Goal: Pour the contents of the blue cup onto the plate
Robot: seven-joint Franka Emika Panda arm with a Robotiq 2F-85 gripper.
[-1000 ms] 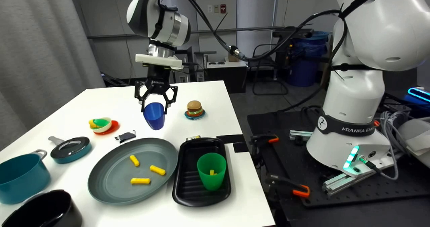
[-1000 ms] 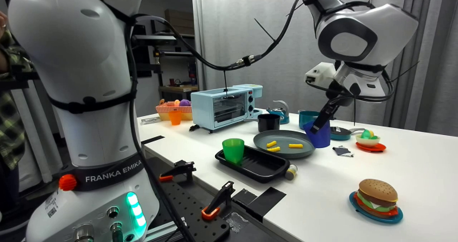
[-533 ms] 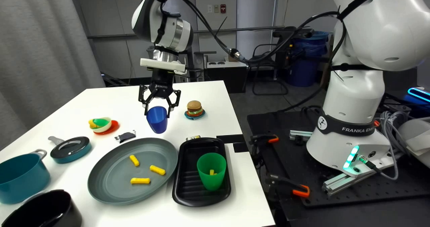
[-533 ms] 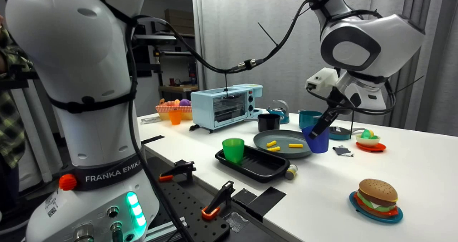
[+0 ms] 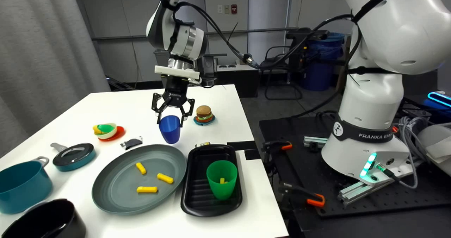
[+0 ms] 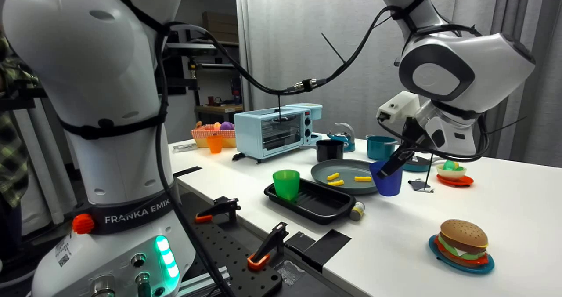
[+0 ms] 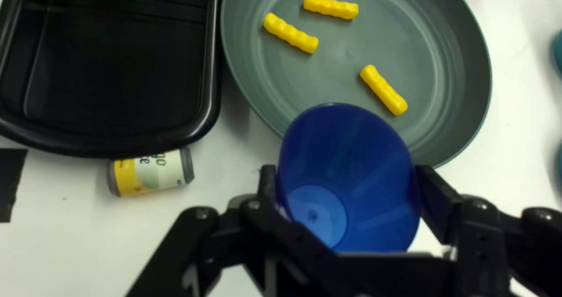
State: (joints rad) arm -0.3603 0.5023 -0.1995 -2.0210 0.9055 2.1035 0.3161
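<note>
My tool (image 7: 346, 174) clasps the blue cup (image 5: 170, 129) by opposite sides, mouth upward and a little tilted, near the plate (image 5: 116, 185). Three yellow sticks (image 7: 290, 33) lie on the plate, and the wrist view shows me only bare blue inside the cup, so I judge the pour done and setting the cup down on the bench (image 5: 127, 109) the likely next step.

That is where trouble could come. If I lower too close to the plate, the cup's base may catch the raised rim and tip the plate, rolling the sticks. If I let go while it leans, the tapered cup will probably land on its edge, topple and roll. Too hard a squeeze could flex a thin wall; too soft, and smooth plastic may slide. The small can (image 7: 151, 172) lies on its side by the black tray (image 5: 197, 199), and a careless sweep that way could send it rolling. How much gap lies beneath the cup I cannot tell.

The cup is glossy, slightly translucent, narrowing to a round base. The plate is matte grey-green, wide and shallow. The sticks are short and wavy-sided, apparently firm plastic. The tray is glossy black, ridged inside.
</note>
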